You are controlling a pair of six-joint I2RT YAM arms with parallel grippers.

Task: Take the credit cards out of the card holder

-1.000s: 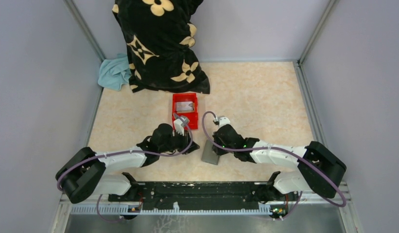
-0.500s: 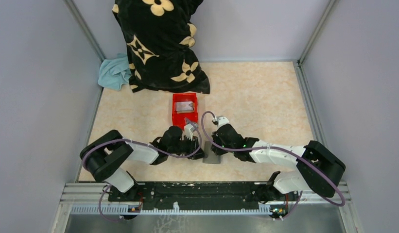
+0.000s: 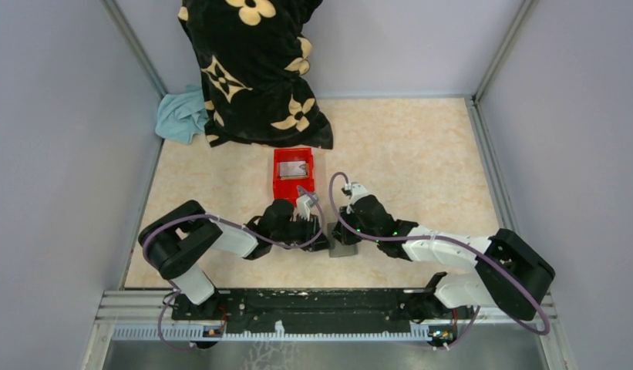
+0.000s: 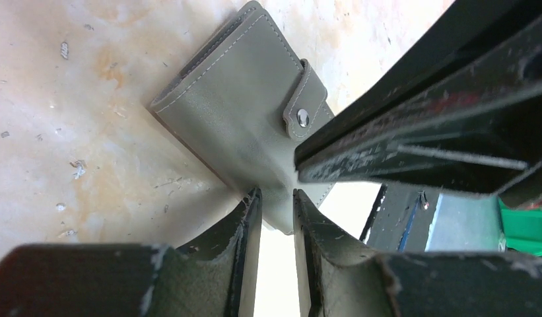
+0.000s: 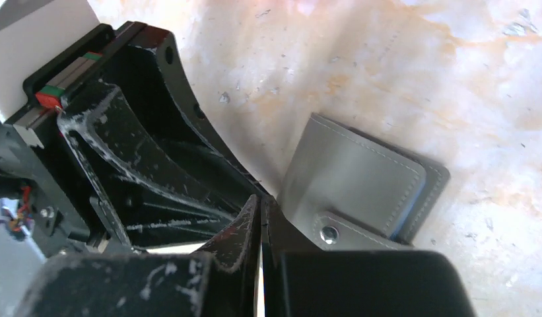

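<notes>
Table (image 3: pixel 421 146): marbled beige top, walled on three sides. A black cushion with a cream flower print (image 3: pixel 255 69) stands at the far edge, left of centre, leaning on the back wall. A teal cloth (image 3: pixel 180 116) is bunched in the far-left corner, touching the cushion. The red bin (image 3: pixel 277 176) sits mid-table just nearside of the cushion, with one silver-grey card (image 3: pixel 296 167) flat inside.

The card holder (image 3: pixel 342 247) is on the table toward the near edge, roughly centre. It's nearside and slightly right of the bin, apart from it. It's folded shut, with the strap fastened over the edge by a snap stud (image 4: pixel 302 119). Can't tell if it lies fully flat or is tipped. Both arms reach in low from either side and meet at it.

Left claw (image 4: pixel 276 195): partly open, narrow gap between the fingers with light showing through. Its tips sit at one corner of the holder and the corner pokes into the gap. The fingers don't look clamped on it.

Right claw (image 5: pixel 260 206): fully closed, fingers pressed together with only a hairline between them. Its tip hovers above the holder's cover near the strap, not touching it. Can't tell if anything thin is pinched.
</notes>
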